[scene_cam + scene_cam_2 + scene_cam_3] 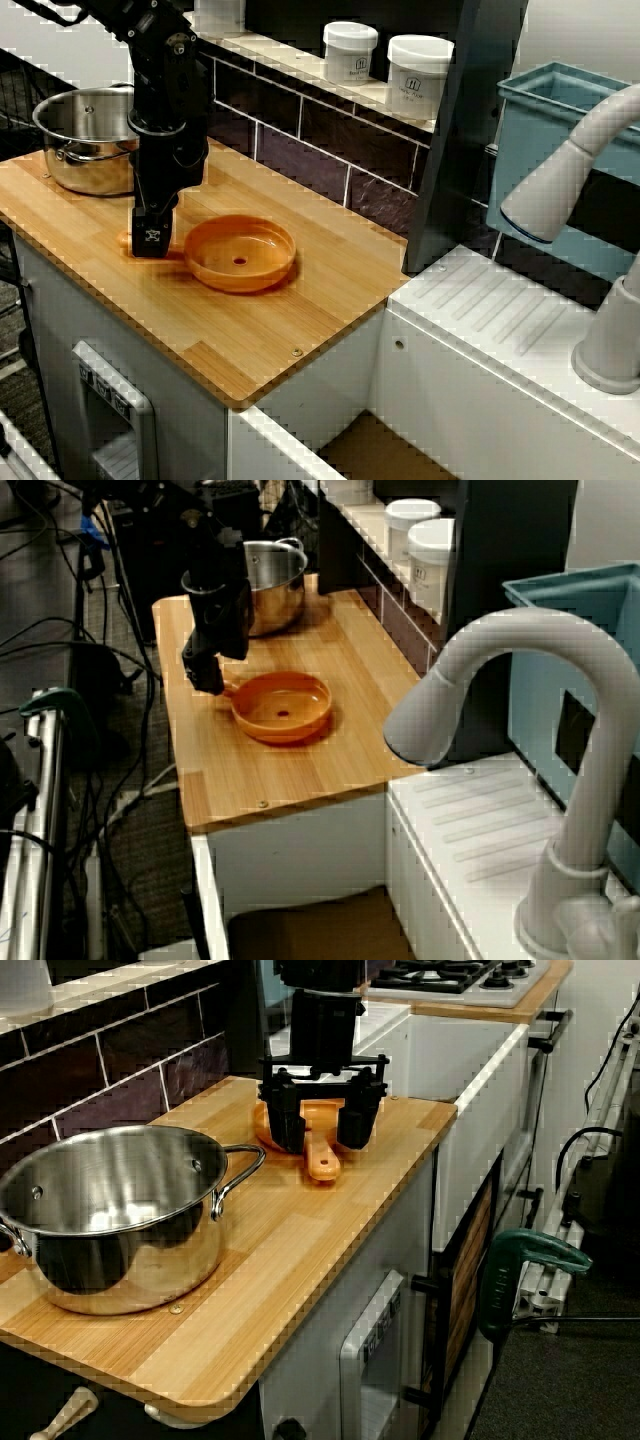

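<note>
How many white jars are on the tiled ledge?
3: the right jar and middle jar stand side by side on the ledge; the left jar, farther along, is cut off by the picture's top edge. Others may be hidden.

Black arm [168,85] enters from upper left, bends down, wrist vertical. Its gripper [322,1125] points straight down, jaws spread wide apart, fingers [288,1125] parallel, tips low.

Wooden counter [285,330]: steel pot [85,145] at end, orange pan [240,255] mid-board.
</note>
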`<state>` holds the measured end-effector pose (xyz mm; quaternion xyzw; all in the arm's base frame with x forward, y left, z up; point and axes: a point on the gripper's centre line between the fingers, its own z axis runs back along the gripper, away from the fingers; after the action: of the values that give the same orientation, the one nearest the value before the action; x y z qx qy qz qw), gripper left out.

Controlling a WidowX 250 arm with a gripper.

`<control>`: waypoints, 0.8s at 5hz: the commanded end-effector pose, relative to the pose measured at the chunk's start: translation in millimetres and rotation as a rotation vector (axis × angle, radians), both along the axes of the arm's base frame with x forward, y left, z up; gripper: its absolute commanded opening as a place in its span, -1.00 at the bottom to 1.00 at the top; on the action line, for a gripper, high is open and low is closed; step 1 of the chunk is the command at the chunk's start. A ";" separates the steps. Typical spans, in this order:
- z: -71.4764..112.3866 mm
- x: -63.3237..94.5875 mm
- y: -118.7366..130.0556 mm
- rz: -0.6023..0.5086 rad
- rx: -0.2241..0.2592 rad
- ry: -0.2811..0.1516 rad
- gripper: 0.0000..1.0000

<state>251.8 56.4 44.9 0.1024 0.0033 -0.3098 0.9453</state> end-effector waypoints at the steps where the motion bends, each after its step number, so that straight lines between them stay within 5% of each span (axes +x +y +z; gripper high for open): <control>1: 0.0 0.0 0.0 0.000 0.000 0.000 1.00; 4: 4.6 -18.1 -2.7 -0.094 -0.063 0.001 1.00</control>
<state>229.3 51.9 39.4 0.0606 0.0083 -0.3533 0.9335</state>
